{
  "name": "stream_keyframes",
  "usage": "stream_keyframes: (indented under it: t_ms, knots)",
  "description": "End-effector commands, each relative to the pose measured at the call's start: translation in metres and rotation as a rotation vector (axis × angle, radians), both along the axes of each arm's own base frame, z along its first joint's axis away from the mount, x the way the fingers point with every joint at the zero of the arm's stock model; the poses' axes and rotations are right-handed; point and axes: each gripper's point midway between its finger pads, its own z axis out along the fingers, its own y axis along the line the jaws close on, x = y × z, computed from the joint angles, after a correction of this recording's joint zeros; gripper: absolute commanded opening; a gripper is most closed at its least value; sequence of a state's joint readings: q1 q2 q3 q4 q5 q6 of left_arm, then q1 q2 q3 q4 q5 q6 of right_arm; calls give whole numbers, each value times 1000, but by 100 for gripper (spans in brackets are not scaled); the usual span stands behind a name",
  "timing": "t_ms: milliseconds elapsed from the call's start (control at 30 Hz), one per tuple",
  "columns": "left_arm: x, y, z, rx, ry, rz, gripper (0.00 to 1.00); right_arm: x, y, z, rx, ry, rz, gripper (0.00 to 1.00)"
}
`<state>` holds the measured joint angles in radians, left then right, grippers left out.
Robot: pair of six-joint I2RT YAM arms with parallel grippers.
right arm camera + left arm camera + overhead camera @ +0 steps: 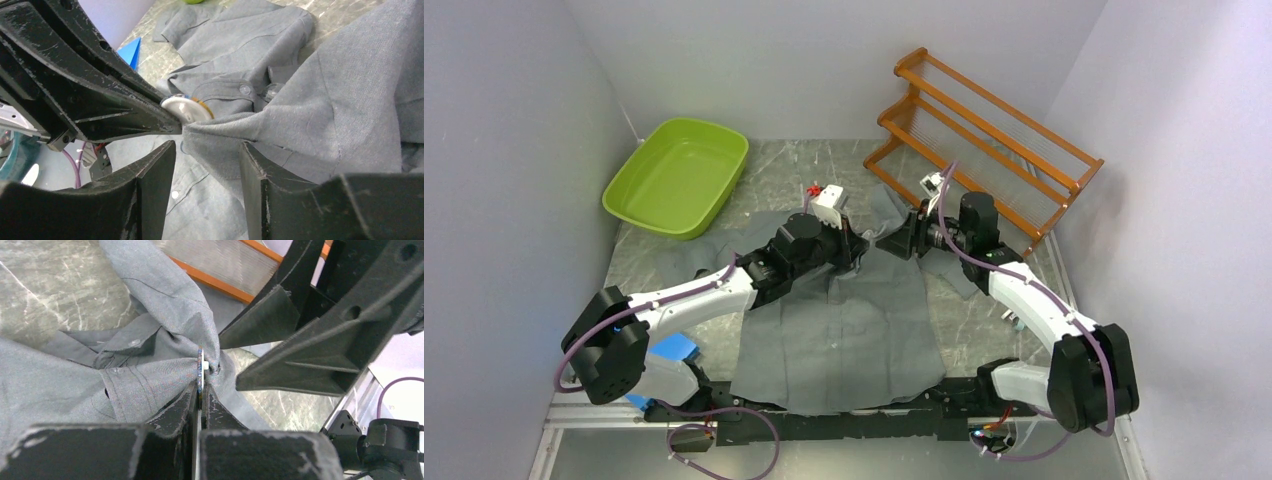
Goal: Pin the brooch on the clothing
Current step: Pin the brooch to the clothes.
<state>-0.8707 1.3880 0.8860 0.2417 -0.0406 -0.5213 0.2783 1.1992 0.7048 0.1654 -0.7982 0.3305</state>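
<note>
Jaws: left gripper [200,390] pinching small round white brooch [200,367] edge-on. Right gripper [207,146] spread, straddling a raised fold of the dark-grey short-sleeved button-up shirt [844,330]. Brooch touches the fold tip. Shirt lies mid grey marbled bench [639,262], hem at near edge.

Brooch [187,108]: small round disc, white face, coloured rim. Gripped on edge between closed left fingers [175,410], touching a raised fold of the shirt [844,330] beside the buttoned front. Shirt: dark grey, short-sleeved, pale buttons. Lies front-up on the table [979,330], hem at near edge, collar end bunched and lifted
</note>
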Motion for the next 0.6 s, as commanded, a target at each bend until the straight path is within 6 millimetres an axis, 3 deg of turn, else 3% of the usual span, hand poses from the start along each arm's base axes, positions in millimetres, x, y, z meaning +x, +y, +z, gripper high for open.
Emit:
stream_keyframes:
  t_ms: [0, 300, 567]
  knots:
    - [-7, -12, 50, -130, -53, -65, 3, 8, 5, 18, 0, -80, 33, 50]
    - [-13, -13, 56, -155, -50, -94, 3, 11, 12, -5, -84, -19, 22, 30]
    - [-15, -5, 67, -207, -50, -101, 2, 8, 8, -25, -182, 2, -17, 20]
